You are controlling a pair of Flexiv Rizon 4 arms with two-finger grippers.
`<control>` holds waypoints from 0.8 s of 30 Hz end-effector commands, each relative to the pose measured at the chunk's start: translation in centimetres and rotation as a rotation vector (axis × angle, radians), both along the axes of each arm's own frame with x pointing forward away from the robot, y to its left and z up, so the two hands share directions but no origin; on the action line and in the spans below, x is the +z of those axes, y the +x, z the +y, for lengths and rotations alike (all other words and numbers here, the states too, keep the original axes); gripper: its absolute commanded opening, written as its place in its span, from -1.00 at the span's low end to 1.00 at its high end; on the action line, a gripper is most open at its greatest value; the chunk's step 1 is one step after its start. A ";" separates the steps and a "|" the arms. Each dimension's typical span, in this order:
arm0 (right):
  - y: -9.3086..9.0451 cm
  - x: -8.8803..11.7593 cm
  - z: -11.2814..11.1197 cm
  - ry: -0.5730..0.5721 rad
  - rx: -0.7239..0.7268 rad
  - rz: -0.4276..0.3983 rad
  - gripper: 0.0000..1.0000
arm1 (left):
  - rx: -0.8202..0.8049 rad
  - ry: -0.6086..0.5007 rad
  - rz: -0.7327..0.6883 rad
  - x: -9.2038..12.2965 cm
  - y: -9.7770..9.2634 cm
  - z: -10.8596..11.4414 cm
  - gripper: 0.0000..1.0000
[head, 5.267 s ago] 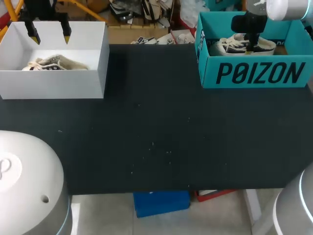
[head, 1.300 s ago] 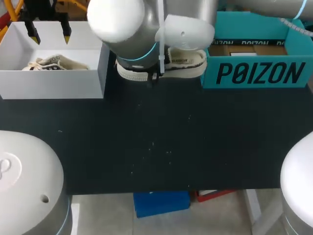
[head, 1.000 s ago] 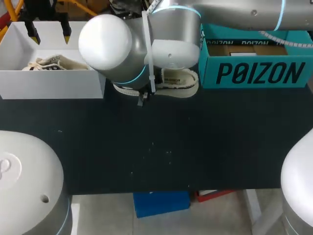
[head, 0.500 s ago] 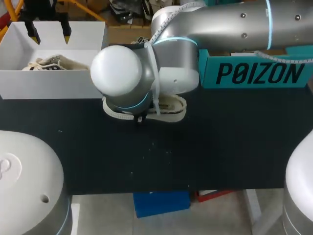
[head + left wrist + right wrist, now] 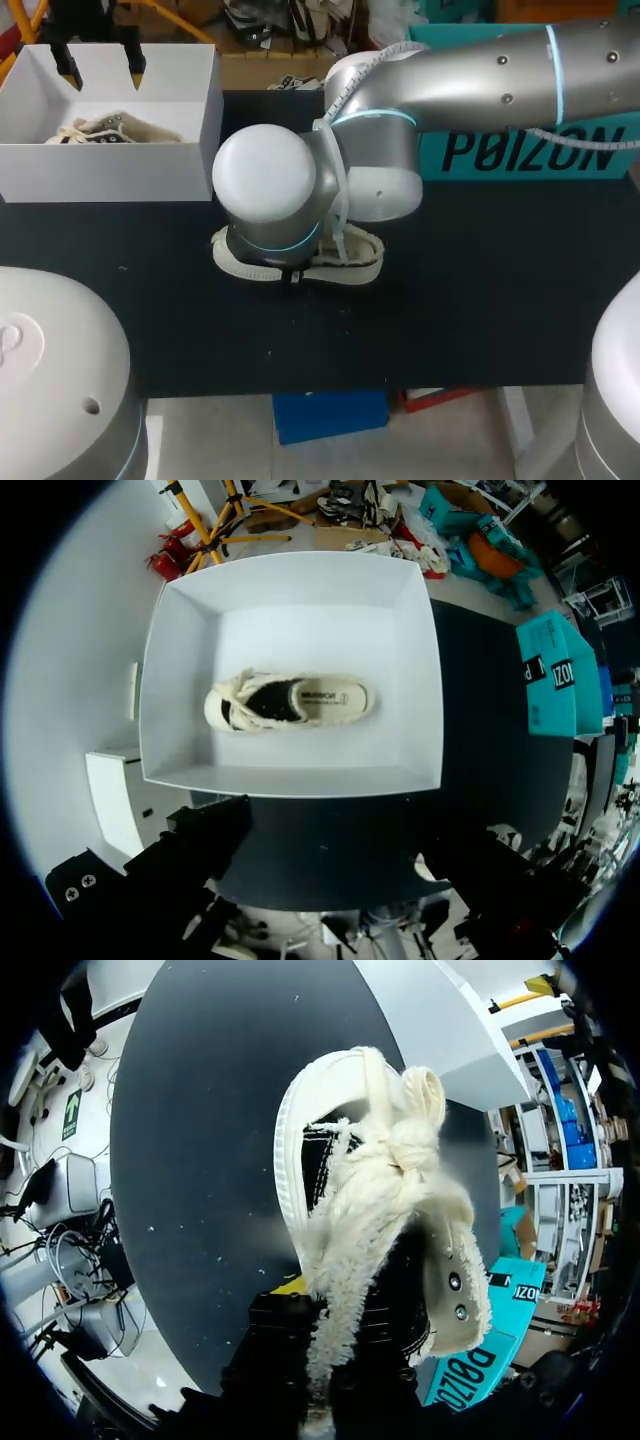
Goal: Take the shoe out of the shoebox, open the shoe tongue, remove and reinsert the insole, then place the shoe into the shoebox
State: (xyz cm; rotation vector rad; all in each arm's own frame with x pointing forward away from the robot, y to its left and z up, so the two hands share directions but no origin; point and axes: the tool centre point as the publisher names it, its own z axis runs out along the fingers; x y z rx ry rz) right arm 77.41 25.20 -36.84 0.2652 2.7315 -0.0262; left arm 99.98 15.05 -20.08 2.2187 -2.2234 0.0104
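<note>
A cream shoe [image 5: 355, 262] with fuzzy laces is over the dark table [image 5: 480, 290], left of the middle. My right arm [image 5: 480, 70] reaches across from the right, and its wrist covers most of the shoe. In the right wrist view my right gripper [image 5: 335, 1310] is shut on the shoe [image 5: 380, 1180] at its upper. I cannot tell whether the sole rests on the table. The teal shoebox [image 5: 530, 150] stands at the back right, partly behind that arm. My left gripper [image 5: 100, 72] hangs open above the white box [image 5: 110, 165].
The white box [image 5: 290, 770] at the back left holds a second cream shoe [image 5: 290, 700], straight below my left gripper [image 5: 340, 865]. In the right wrist view, the teal shoebox [image 5: 470, 1370] and the white box [image 5: 450, 1020] stand beyond the shoe.
My right arm has carried the shoe out of the teal shoebox toward the table's front. The left arm has kept still.
</note>
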 end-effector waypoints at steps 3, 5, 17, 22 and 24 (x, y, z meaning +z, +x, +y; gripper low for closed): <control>0.0 -1.4 0.1 -0.009 0.030 0.025 -1.00 | 0.001 0.002 0.002 0.0 0.0 0.0 1.00; 0.0 -1.8 0.2 -0.020 0.050 0.032 -1.00 | 0.001 0.002 0.002 0.0 0.0 0.0 1.00; 0.3 -1.6 -0.3 -0.040 0.054 0.057 1.00 | 0.001 0.002 0.002 0.0 0.0 0.0 1.00; 0.3 0.9 -1.3 -0.019 0.091 0.039 1.00 | 0.001 0.002 0.002 0.0 0.0 0.0 1.00; 0.3 2.0 -1.8 -0.001 0.112 0.050 1.00 | 0.001 0.002 0.002 0.0 0.0 0.0 1.00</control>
